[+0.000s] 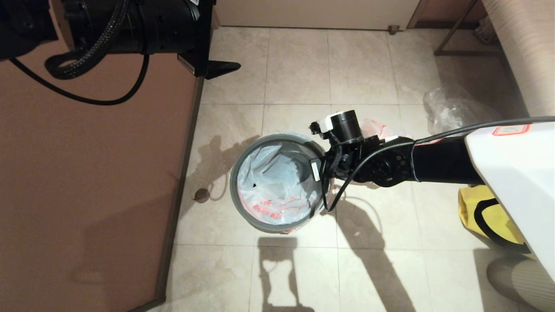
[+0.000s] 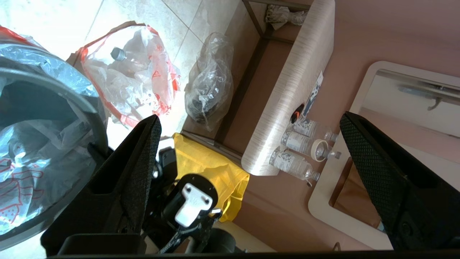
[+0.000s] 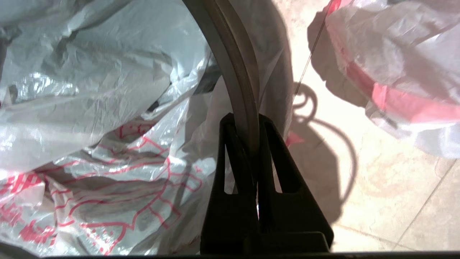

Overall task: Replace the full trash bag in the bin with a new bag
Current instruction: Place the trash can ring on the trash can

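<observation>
The right claw [image 3: 246, 144] is pressed together on the grey ring [image 3: 237, 72], one finger inside it and one outside, at the side of the bin [image 1: 277, 182] that faces the right arm. The new bag [image 1: 271, 186] lies loose inside the bin, its red print low in the well and its film folded over the rim under the ring. I judge the step is to seat the ring so that it clamps the bag. To do this well, the claw should press the ring straight down and level, keeping the film flat all around; a tilted ring may pinch only one side and let the bag slip in. The left claw [image 2: 248, 154] is spread wide and holds nothing, raised to the left. Beyond the bin, the full bag [image 2: 131, 75] sits on the floor [image 1: 299, 65], apart from the bin.
</observation>
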Tool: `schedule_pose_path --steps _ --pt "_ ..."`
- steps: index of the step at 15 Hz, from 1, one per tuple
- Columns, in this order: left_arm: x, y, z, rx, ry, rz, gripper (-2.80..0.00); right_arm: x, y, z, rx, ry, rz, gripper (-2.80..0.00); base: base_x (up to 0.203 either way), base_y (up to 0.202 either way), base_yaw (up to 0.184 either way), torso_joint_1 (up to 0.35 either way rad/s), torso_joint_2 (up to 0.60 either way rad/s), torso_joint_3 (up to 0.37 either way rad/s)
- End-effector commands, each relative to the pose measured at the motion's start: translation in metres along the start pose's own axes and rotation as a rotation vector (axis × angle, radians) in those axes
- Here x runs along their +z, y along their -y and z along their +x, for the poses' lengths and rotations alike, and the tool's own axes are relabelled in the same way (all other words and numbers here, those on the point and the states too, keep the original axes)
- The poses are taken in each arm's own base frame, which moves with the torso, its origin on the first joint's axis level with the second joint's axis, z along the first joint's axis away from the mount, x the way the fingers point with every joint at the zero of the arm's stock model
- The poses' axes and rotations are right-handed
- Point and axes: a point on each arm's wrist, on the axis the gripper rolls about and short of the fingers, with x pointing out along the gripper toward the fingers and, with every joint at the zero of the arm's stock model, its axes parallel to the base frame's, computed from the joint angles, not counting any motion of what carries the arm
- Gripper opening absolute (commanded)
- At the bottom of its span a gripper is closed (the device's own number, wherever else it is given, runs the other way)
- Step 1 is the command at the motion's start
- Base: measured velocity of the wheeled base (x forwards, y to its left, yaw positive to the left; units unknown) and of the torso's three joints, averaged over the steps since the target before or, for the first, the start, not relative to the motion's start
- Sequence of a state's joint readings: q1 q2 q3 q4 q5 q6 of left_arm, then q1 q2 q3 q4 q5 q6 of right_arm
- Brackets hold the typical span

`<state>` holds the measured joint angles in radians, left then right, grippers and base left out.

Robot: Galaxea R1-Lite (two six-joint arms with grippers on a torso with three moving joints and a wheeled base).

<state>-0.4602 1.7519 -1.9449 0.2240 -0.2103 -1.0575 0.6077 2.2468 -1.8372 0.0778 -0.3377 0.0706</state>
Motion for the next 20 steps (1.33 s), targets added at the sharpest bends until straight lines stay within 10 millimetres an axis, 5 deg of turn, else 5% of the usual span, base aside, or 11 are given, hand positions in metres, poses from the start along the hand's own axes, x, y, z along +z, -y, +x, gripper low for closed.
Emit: schedule_pose_path --steps 1,9,14,20 --pt "0.000 -0.001 0.001 0.003 -0.003 -0.008 0.00 0.000 0.005 0.006 -0.012 0.009 0.009 -2.80 0.000 0.000 0.000 0.000 0.00 0.000" --pt "-0.001 -0.002 0.002 0.005 -0.006 -0.007 0.00 -0.007 0.012 0.013 -0.030 0.003 0.012 -2.80 0.000 0.000 0.000 0.000 0.00 0.000" --pt "-0.001 -0.002 0.002 0.005 -0.005 -0.007 0.00 0.002 0.007 -0.011 -0.024 0.026 0.009 -2.80 0.000 0.000 0.000 0.000 0.00 0.000" --pt "0.000 -0.002 0.002 0.004 -0.004 -0.007 0.00 -0.008 0.011 0.012 -0.038 0.017 0.015 -2.80 0.000 0.000 0.000 0.000 0.00 0.000"
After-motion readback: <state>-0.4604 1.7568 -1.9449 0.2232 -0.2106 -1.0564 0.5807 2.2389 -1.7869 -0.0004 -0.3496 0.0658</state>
